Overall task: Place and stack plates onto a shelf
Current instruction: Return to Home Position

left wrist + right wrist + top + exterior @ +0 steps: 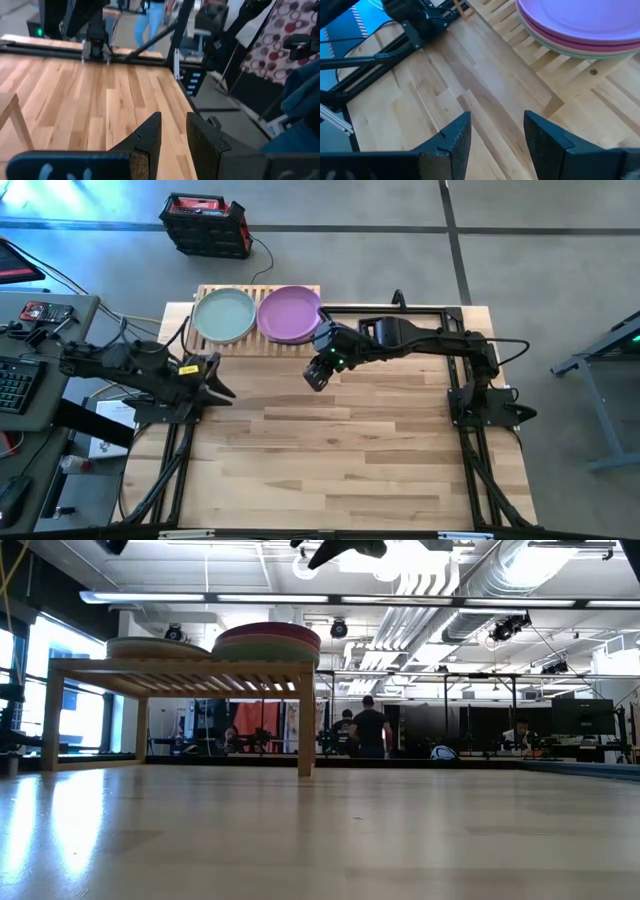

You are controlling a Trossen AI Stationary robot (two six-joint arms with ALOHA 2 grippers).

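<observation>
The shelf (250,348) stands at the far edge of the table (330,450), left of centre, and carries two stacks of plates side by side. The left stack is topped by the sage green plate (224,314), the right one by the purple plate (290,313). From table height the right stack (268,640) is the taller of the two, and the right wrist view shows pink and pale green rims under the purple plate (580,20). No plates lie on the bare tabletop. The right gripper (316,375) hangs above the table just near of the shelf's right end; its fingers (454,142) are partly open with only wood grain between them — nothing held. The left gripper (222,377) sits over the left edge of the table, near of the shelf's left end and well apart from the other arm. Its fingers (150,142) are parted by a narrow gap and hold nothing. Beyond the table — seen from the low view — a person (370,728) stands in the room behind.
</observation>
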